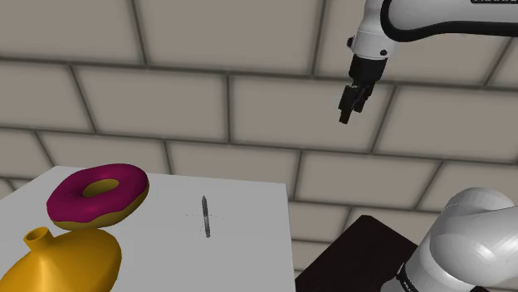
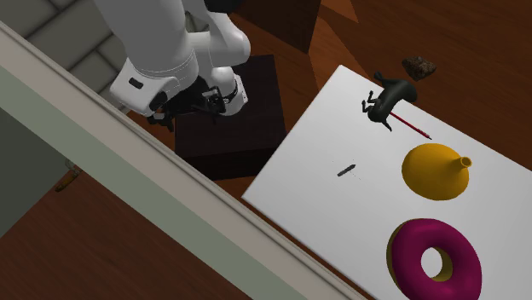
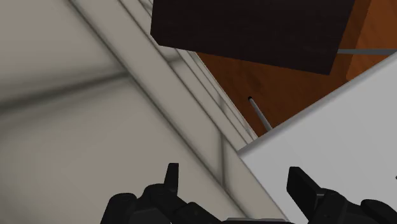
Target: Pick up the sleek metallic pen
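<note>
I count one pen (image 1: pixel 206 216), one magenta-glazed ring donut (image 1: pixel 98 196) and one smooth yellow vase (image 1: pixel 62 261) on the white table (image 1: pixel 249 249). The pen is slim and grey. It stands upright mid-table, with its long axis running up and down in the shoulder view. The gripper (image 1: pixel 349 112) hangs high at that view's right, its fingers wide apart and holding nothing.

cut by shoulder view's bottom edge: yellow vase (image 1: pixel 70 261) | too small to judge finish: pen (image 1: pixel 206 216) | maybe rock: brown lump (image 2: pixel 419 66)

One each: pen (image 2: pixel 345 170), doughnut (image 2: pixel 409 247), vase (image 2: pixel 435 170), figurine (image 2: pixel 394 95)
</note>
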Tool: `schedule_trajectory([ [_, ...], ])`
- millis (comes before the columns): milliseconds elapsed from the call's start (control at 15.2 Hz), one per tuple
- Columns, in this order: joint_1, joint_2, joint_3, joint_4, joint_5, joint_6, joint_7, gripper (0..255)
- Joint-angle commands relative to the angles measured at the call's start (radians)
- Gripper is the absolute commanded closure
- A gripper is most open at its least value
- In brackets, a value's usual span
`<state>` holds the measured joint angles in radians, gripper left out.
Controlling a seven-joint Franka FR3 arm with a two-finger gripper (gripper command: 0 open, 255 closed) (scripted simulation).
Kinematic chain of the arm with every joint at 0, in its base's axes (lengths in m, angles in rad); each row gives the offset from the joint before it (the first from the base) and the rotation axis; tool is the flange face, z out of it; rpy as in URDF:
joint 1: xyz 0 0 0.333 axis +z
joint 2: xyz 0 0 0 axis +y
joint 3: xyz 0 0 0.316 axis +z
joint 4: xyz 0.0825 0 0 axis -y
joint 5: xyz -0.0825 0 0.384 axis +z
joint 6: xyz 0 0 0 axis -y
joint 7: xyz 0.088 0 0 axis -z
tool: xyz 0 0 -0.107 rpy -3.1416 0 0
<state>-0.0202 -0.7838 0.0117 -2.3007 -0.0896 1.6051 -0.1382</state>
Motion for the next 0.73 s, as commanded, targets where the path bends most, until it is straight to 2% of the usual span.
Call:
schedule_trajectory([
  [0,0.0,0.0,0.0,0.0,0.0,0.0,0.0,0],
  [660,0.083,0.113,0.161,-0.051,0.121,0.179,0.156,0],
])
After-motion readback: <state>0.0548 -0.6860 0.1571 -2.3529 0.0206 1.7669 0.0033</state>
